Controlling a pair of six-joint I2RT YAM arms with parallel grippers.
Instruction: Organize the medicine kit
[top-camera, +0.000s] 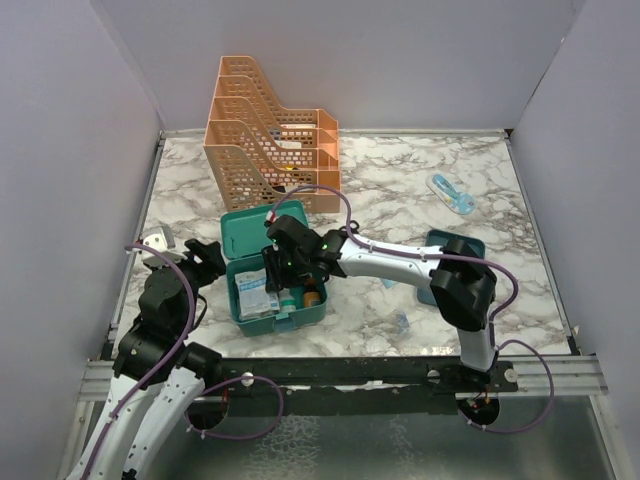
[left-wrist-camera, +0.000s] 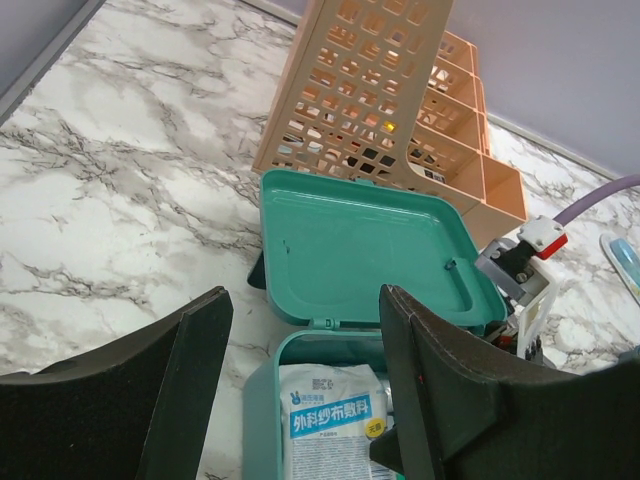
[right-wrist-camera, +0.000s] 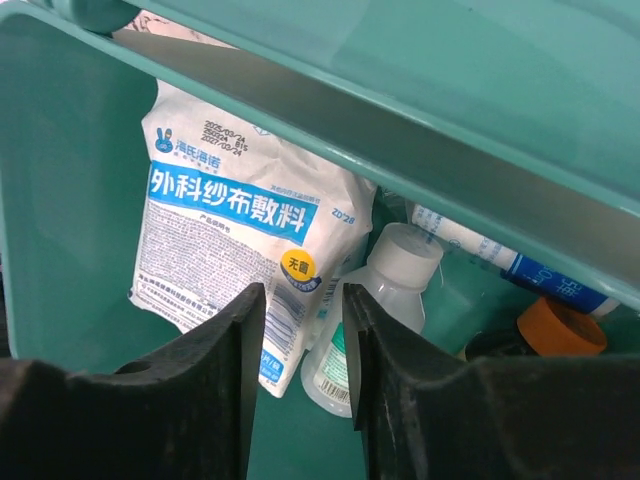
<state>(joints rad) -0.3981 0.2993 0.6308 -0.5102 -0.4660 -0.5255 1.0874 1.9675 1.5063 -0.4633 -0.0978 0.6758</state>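
Marble table (top-camera: 420, 190), orange rack (top-camera: 270, 130) at the back, teal medicine kit (top-camera: 245, 225) right in front of it, lid open. Left gripper (left-wrist-camera: 302, 320) hangs nearby, wide open and empty. Right gripper (right-wrist-camera: 303, 300) sits inside the box, jaws a little apart, holding nothing, above a white packet (right-wrist-camera: 230, 220) and small bottle (right-wrist-camera: 385, 290).

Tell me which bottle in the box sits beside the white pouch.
The clear white-capped bottle, touching the pouch; the orange-capped one lies farther off.

Light: bright, even, diffuse, from above. Shadows: soft and short, darkest beneath the medicine kit (left-wrist-camera: 370, 240) lid. Glare: mottled sheen on the metal plate (top-camera: 350, 440). Focus: overhead view sharp; 2 wrist views blur their near black fingers (right-wrist-camera: 200, 400).
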